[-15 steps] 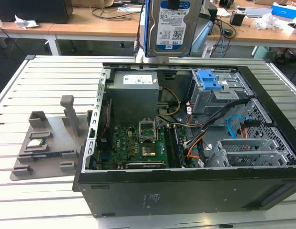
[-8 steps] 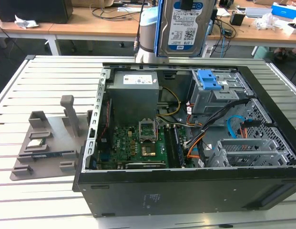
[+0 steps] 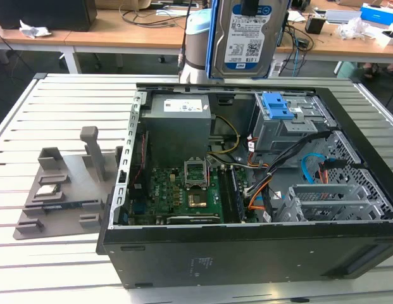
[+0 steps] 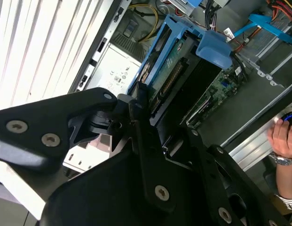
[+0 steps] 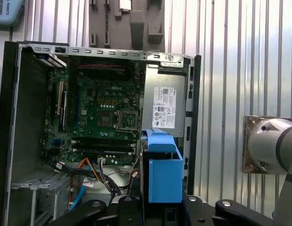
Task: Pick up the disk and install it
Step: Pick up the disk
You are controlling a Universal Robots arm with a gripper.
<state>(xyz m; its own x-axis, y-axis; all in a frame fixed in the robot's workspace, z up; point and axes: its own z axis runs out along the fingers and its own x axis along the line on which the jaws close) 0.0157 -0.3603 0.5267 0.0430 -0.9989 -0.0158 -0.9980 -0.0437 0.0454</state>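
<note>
Fingers (image 4: 142,141) clamped on disk (image 4: 177,71) | disk hangs upright above open computer case (image 3: 247,253)

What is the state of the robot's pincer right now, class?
Pincer: closed on the hard drive in its blue frame, raised above the open computer case.

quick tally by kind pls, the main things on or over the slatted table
disk, held up over the case: 1
gripper, shut on the disk's blue frame: 1
open computer case: 1
drive cage with blue latch, inside the case: 1
grey fixture tray beside the case: 1
total: 5
</note>
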